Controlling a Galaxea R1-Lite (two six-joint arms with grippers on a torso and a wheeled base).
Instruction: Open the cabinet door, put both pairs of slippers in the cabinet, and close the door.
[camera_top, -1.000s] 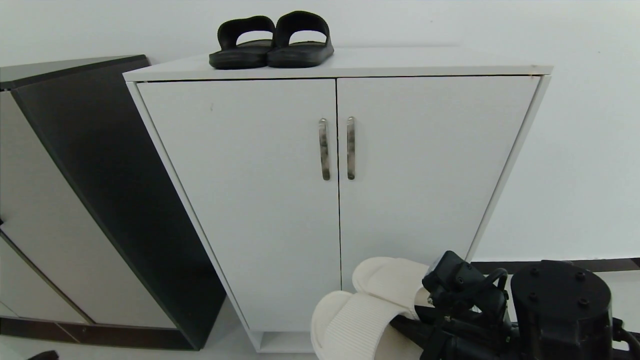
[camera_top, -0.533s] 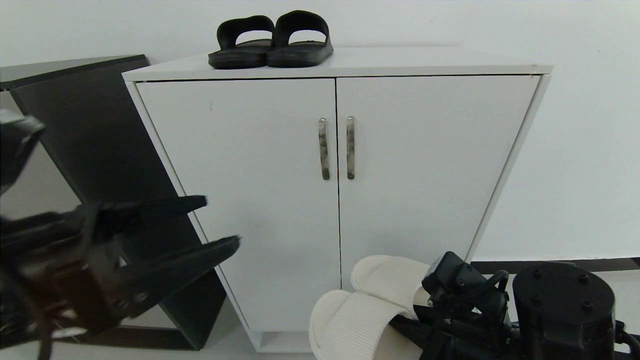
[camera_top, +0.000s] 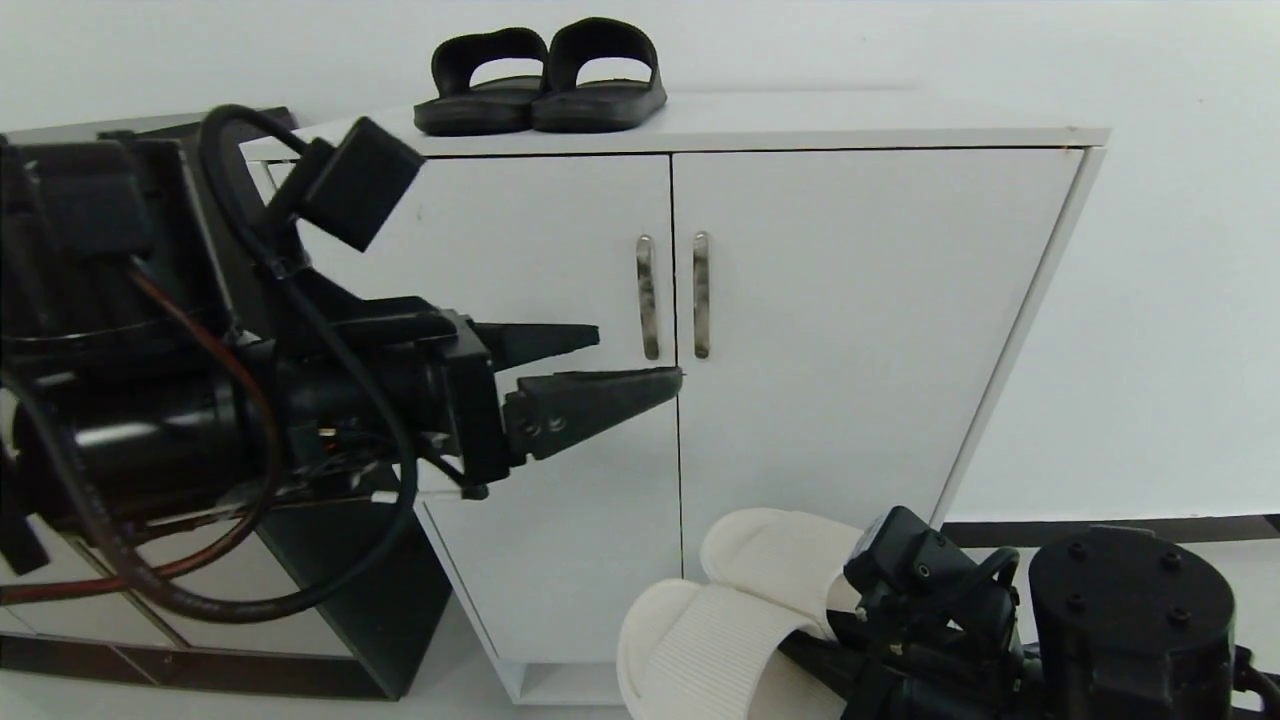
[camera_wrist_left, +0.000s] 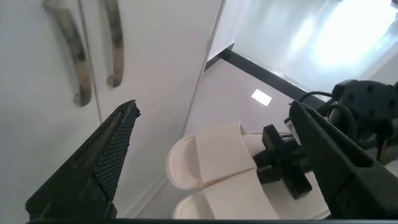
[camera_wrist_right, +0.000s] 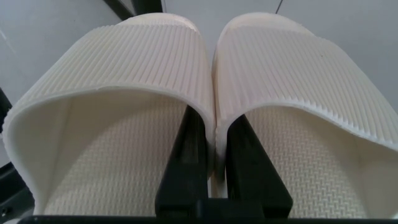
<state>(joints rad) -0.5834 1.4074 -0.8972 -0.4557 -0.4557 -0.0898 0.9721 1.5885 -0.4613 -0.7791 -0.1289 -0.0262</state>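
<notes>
The white cabinet (camera_top: 860, 330) stands with both doors shut, and its two metal handles (camera_top: 647, 297) meet at the centre seam. On its top lies a pair of black slippers (camera_top: 540, 85). My left gripper (camera_top: 640, 357) is open, fingertips level with the handles' lower ends, just in front of the left door. The left wrist view shows those handles (camera_wrist_left: 71, 56) ahead of the open fingers (camera_wrist_left: 106, 162). Low in front of the right door, my right gripper (camera_wrist_right: 214, 155) is shut on the white slippers (camera_wrist_right: 143, 68), pinching their adjoining inner walls. These white slippers (camera_top: 740, 610) are held above the floor.
A dark cabinet (camera_top: 330, 560) leans close against the white cabinet's left side. A white wall and dark baseboard (camera_top: 1100, 530) run behind on the right, with bare floor (camera_wrist_left: 292, 56) in front of it.
My left arm has come up from the lower left and swung right, bringing its open gripper in front of the door handles. The right arm and white slippers have stayed put.
</notes>
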